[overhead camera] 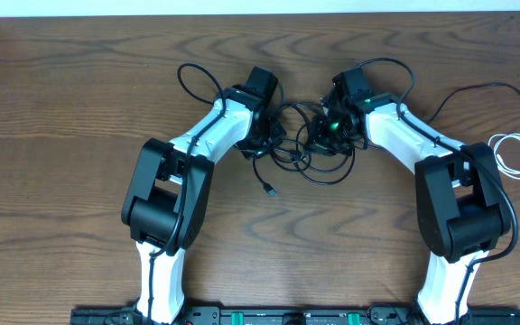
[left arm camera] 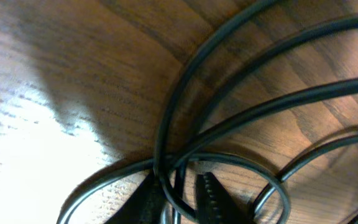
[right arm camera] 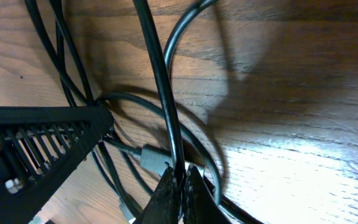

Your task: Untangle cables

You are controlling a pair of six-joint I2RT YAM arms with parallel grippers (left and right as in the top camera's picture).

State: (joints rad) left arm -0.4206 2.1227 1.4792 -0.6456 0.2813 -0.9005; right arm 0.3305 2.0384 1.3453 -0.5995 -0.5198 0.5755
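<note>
You had the brown wood-grain bench (overhead camera: 61,135) carrying everything. The white-and-black left arm (overhead camera: 165,194) and right arm (overhead camera: 459,203) both reached in from the edge at their bases toward the bench's middle, their wrists crowding over the heap.

The tangle of thin black cords (overhead camera: 319,167) lay at the middle, between and partly under the two wrists. One small plug end (overhead camera: 272,190) trailed toward the base edge. The thin white cord (overhead camera: 515,153) lay coiled well apart, by the right edge.

Your right gripper (right arm camera: 180,186) had its fingers closed together, pinching one of the black cords. A black ribbed wedge (right arm camera: 36,149) sat just beside them, over other strands. One strand ran between the fingertips of your left gripper (left arm camera: 180,196), which stood slightly apart; I cannot tell whether they pinched it.
</note>
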